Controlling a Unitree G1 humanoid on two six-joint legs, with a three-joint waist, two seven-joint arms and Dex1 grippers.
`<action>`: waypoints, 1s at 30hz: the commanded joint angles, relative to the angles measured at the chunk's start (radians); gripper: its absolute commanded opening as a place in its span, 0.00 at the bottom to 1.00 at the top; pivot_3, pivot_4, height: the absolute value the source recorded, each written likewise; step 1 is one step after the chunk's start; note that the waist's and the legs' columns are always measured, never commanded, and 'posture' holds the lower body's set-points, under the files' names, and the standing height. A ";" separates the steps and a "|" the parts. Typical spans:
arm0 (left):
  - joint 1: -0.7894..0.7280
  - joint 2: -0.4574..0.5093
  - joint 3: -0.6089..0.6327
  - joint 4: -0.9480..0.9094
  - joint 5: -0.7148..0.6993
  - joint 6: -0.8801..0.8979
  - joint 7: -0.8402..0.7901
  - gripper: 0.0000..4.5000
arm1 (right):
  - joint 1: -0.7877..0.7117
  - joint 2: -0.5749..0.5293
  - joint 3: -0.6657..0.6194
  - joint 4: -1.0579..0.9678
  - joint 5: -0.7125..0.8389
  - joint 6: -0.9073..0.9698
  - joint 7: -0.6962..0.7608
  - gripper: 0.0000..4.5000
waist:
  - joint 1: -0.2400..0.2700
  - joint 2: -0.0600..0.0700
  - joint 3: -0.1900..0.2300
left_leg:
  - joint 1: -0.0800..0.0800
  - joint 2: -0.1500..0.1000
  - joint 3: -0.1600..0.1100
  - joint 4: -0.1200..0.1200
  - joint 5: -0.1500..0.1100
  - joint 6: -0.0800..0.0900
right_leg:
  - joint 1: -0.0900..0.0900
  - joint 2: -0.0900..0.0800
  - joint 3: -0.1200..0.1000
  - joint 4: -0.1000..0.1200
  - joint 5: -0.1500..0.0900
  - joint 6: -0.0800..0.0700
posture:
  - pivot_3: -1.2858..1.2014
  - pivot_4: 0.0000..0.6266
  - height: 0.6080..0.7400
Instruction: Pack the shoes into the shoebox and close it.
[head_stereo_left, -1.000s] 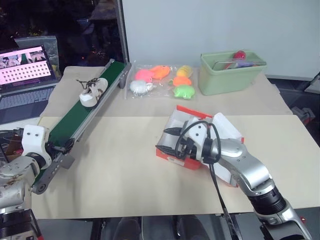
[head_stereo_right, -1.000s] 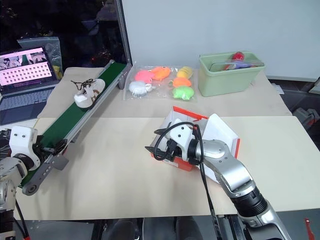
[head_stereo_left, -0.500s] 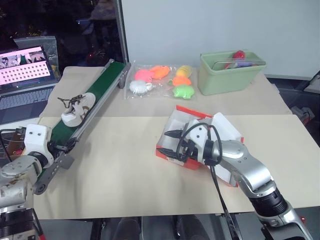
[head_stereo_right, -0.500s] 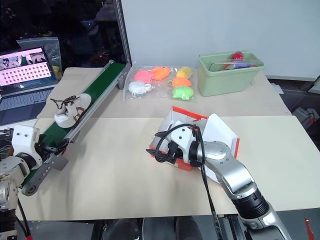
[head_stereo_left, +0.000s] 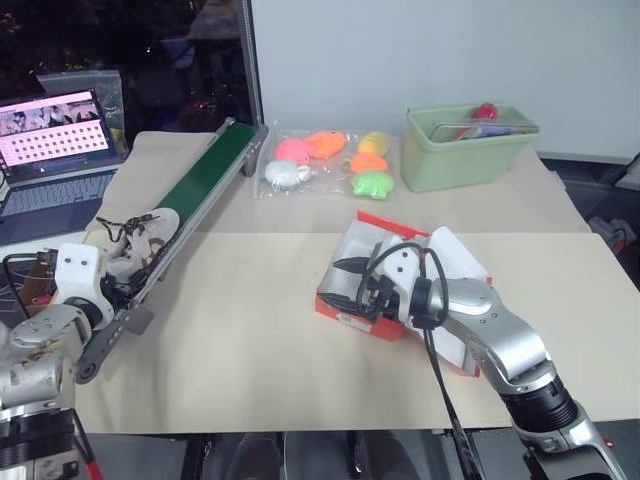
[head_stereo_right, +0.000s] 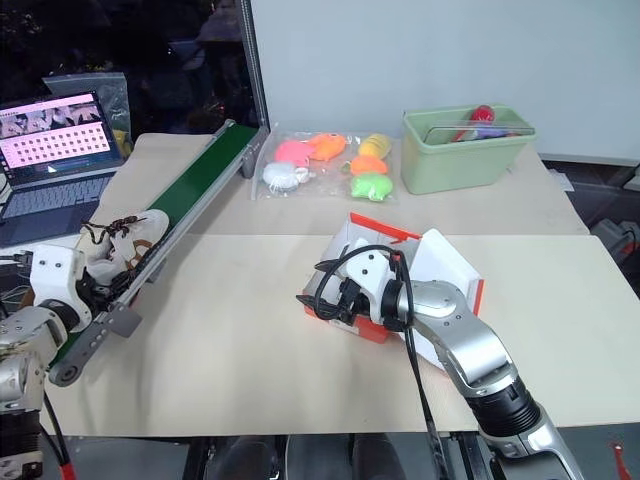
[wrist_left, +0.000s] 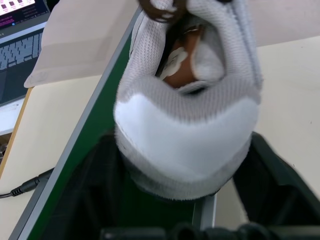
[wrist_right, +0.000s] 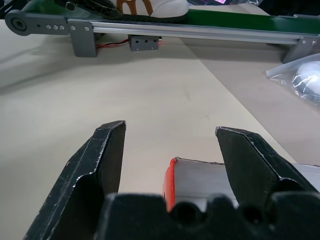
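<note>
One white shoe (head_stereo_left: 135, 238) with dark laces lies at the low end of the green conveyor belt (head_stereo_left: 205, 175). Its heel (wrist_left: 190, 125) sits between the two black fingers of my left gripper (wrist_left: 182, 145), which are closing around it. The orange-red shoebox (head_stereo_left: 345, 318) stands open in the middle of the table, white inside, its lid tipped back to the right. My right gripper (head_stereo_left: 340, 283) hovers open at the box's left end, with the red box wall (wrist_right: 172, 182) seen between its fingers (wrist_right: 107, 150).
A laptop (head_stereo_left: 55, 115) stands at the far left behind the belt. Bagged bright foam toys (head_stereo_left: 330, 160) and a pale green bin (head_stereo_left: 470, 150) sit at the back. Bare beige table (head_stereo_left: 230, 330) lies between the belt and the box.
The shoe has slid down the belt from its middle to the low end, into my left gripper, whose fingers are closing around the heel. The right arm has kept still.
</note>
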 joint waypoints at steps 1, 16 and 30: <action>-0.061 -0.013 0.019 -0.030 0.014 -0.039 0.067 0.65 | -0.020 0.006 -0.037 -0.021 -0.007 0.004 -0.017 0.77 | 0.003 0.000 0.000 | 0.000 0.000 0.000 0.000 0.000 0.000 | 0.000 0.000 0.000 0.000 0.000 0.000 | 0.52 0.24 0.92; -0.107 -0.236 -0.359 -0.469 -0.019 -0.079 0.043 0.65 | -0.281 0.495 -0.611 0.287 0.438 0.651 -0.532 0.77 | 0.007 -0.001 0.000 | -0.002 0.000 0.000 -0.002 0.001 -0.001 | -0.001 -0.001 0.000 0.003 0.001 -0.001 | 0.52 0.24 0.92; -0.172 -0.265 -0.417 -0.488 -0.057 -0.003 0.003 0.65 | -0.365 0.647 -0.712 0.284 0.666 0.705 -0.725 0.77 | -0.020 0.000 0.000 | -0.001 0.000 0.000 -0.002 0.001 -0.001 | -0.001 0.001 0.000 0.002 0.001 0.000 | 0.52 0.24 0.92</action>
